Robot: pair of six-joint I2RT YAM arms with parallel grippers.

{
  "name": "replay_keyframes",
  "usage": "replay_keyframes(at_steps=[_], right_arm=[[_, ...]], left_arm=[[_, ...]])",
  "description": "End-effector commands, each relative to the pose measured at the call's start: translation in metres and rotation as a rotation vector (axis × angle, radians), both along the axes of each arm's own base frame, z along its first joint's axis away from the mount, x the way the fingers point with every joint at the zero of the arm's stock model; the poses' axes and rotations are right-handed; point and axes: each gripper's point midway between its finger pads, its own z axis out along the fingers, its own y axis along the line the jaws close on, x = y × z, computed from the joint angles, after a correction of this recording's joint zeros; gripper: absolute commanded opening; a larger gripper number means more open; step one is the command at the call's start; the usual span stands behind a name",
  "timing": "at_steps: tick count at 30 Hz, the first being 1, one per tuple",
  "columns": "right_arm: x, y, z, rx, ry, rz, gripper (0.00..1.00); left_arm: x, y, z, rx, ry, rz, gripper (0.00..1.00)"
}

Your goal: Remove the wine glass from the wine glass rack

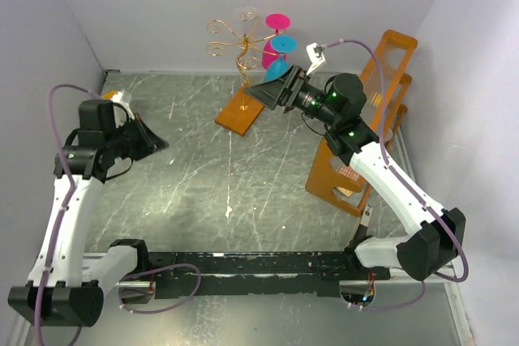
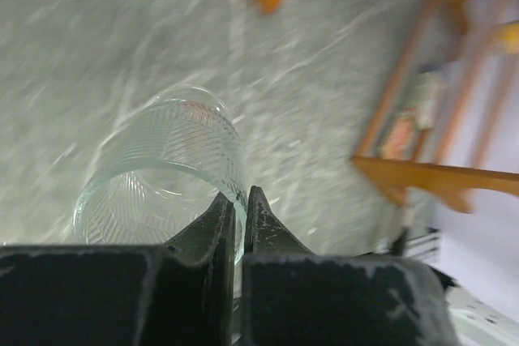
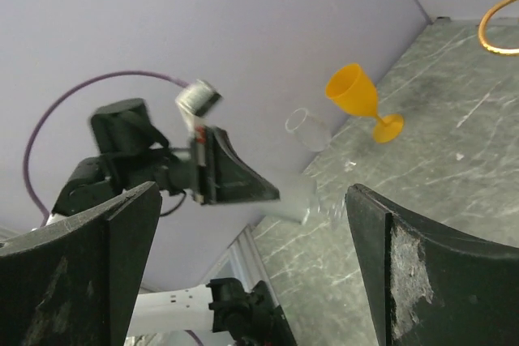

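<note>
Risking a tipped wine glass rack (image 1: 241, 113), right jaws gaping beside the blue glass (image 1: 276, 68), left jaws just pinching a clear glass (image 2: 162, 168).

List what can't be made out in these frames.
- Top view: orange goblet mostly behind the left arm; left hand covers whatever it holds.
- Top view: right hand overlaps the lower blue glass; contact unclear.
- Left wrist view: clear glass has its near side hidden by the hand; orange frame blurred.
- Right wrist view: wine glass rack cut off by the top edge; only gold loops show.
</note>
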Motion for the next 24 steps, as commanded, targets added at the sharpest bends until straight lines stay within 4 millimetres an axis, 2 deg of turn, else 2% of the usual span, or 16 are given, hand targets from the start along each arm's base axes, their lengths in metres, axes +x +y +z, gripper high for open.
replay_keyframes(at_steps=[1,4,10,12,16,19,24], right_arm=[[-0.014,-0.016,0.027,-0.072,-0.173,-0.047,0.98],[-0.017,-0.025,0.029,-0.1,-0.215,-0.093,0.99],[-0.008,-0.051,0.023,-0.163,-0.235,-0.218,1.0],[-0.008,-0.056,0.019,-0.185,-0.235,-0.24,1.0],[-0.007,-0.063,0.017,-0.223,-0.252,-0.279,1.0],[-0.005,-0.068,0.015,-0.252,-0.261,-0.302,1.0],[-0.004,-0.07,0.01,-0.275,-0.263,-0.314,1.0]], left_arm=[[-0.027,0.051,-0.083,0.312,0.273,0.11,0.07],[-0.025,0.077,-0.105,0.435,0.352,0.189,0.07],[-0.01,0.113,-0.129,0.553,0.432,0.343,0.07],[-0.007,0.131,-0.141,0.542,0.46,0.393,0.07],[-0.003,0.161,-0.169,0.403,0.531,0.447,0.07],[0.001,0.174,-0.179,0.426,0.547,0.491,0.07],[-0.004,0.205,-0.189,0.49,0.614,0.583,0.07]])
